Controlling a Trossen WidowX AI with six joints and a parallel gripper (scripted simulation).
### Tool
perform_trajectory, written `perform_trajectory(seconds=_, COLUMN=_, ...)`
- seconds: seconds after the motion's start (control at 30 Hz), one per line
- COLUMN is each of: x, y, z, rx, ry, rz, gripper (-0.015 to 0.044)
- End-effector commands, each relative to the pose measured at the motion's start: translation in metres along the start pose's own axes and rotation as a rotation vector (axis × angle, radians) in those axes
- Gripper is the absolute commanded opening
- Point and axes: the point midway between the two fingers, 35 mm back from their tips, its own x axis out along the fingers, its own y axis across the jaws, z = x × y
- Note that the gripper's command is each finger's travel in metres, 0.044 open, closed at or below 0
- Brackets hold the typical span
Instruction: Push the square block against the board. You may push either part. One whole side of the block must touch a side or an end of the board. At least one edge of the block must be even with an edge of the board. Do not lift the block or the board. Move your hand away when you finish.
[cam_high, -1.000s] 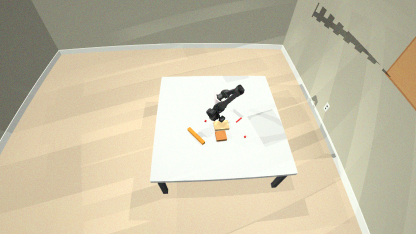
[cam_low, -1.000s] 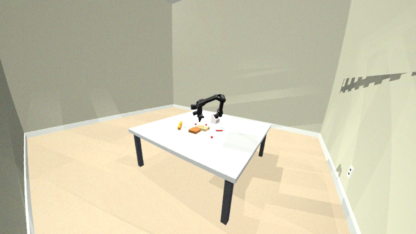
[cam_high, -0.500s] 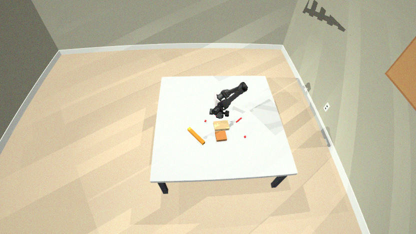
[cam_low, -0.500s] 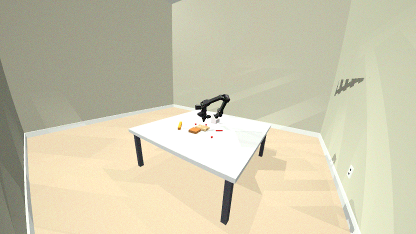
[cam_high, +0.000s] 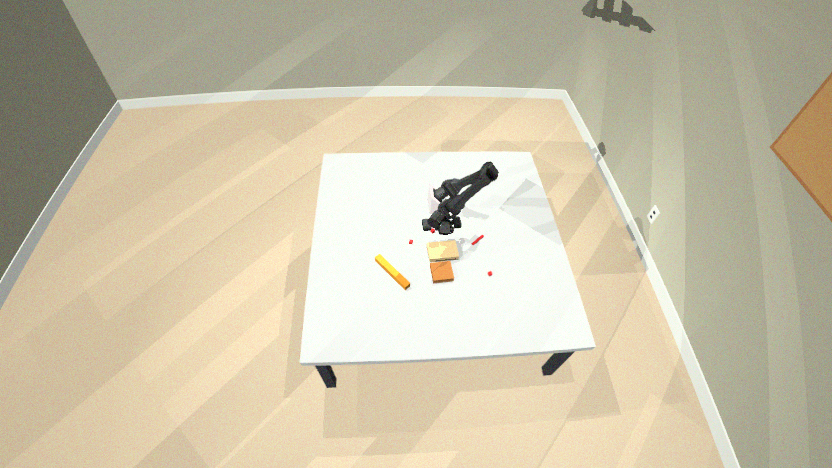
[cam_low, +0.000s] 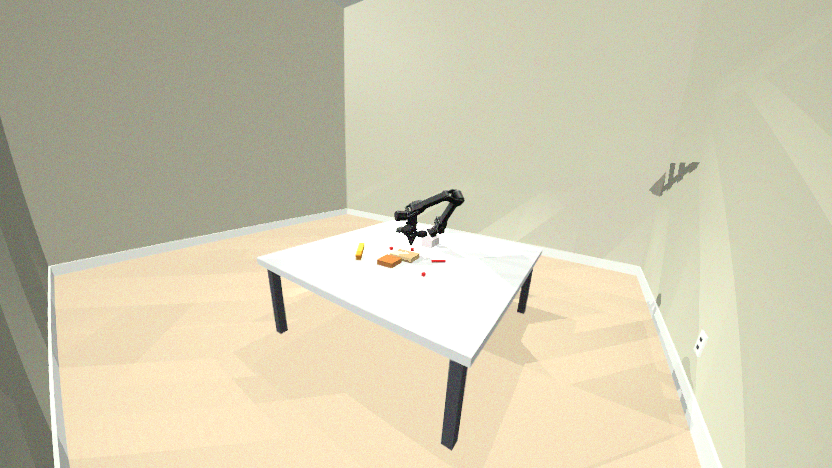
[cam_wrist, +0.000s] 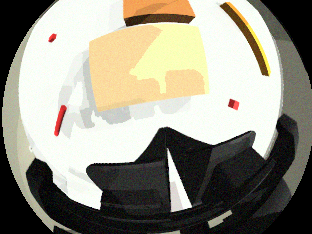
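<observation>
Tool: the tool (cam_high: 445, 228) (cam_low: 410, 241) (cam_wrist: 163, 131) is seen clenched on nothing, poised above the counter (cam_high: 349, 325) (cam_low: 407, 308) (cam_wrist: 45, 95)
Board: the tan board (cam_high: 442, 251) (cam_low: 408, 256) (cam_wrist: 150, 65) may be skewed if pushed off-centre; its edge may be overridden if the tips are carried too high
Block: the square block (cam_high: 442, 271) (cam_low: 389, 261) (cam_wrist: 159, 8) may be nudged past an even edge by too long a sideways push, or dragged out of line if brushed during withdrawal
Position: the block is placed beyond the board's far long side from the tool, very near it; contact cannot be confirmed, and side edges appear uneven
</observation>
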Motion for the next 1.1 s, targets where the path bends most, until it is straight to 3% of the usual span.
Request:
perform_trajectory(seconds=0.0, x=0.031, y=0.003, z=-0.002, rx=-0.003, ry=0.006, rz=0.008, gripper=0.0)
perform_trajectory(seconds=0.1, x=0.051, y=0.004, z=-0.003, rx=-0.003, ry=0.007, rz=0.012, gripper=0.0)
perform_trajectory(seconds=1.07, x=0.051, y=0.004, z=0.025, rx=-0.004, ry=0.006, rz=0.011, gripper=0.0)
